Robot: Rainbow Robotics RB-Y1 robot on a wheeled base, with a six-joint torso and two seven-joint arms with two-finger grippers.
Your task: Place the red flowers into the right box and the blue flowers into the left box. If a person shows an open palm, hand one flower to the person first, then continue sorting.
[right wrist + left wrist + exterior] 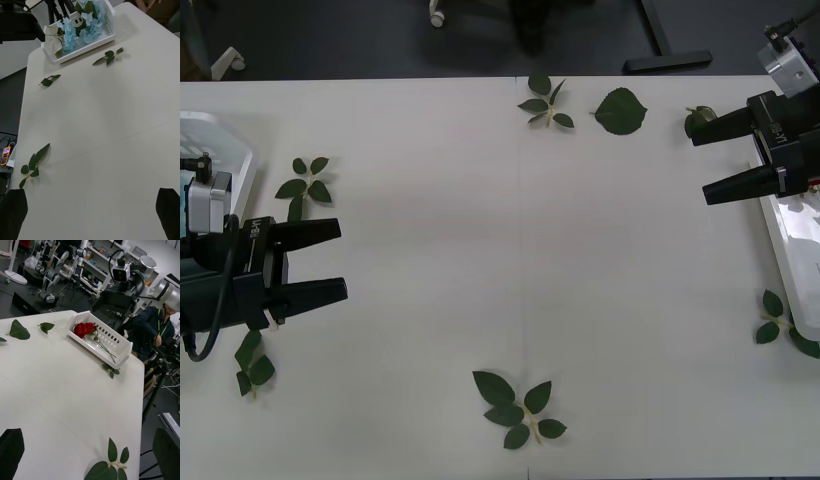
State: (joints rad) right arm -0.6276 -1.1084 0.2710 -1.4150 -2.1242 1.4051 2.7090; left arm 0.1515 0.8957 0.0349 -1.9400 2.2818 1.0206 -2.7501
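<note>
on the table (520,250), seven loose leaf sprigs (516,405), two boxes (101,338).

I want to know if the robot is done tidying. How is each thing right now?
red flowers: lying in the right box.
blue flowers: piled in the left box.
left gripper: open, holding nothing.
right gripper: open, holding nothing.
leaf sprigs: loose on the table.
</note>
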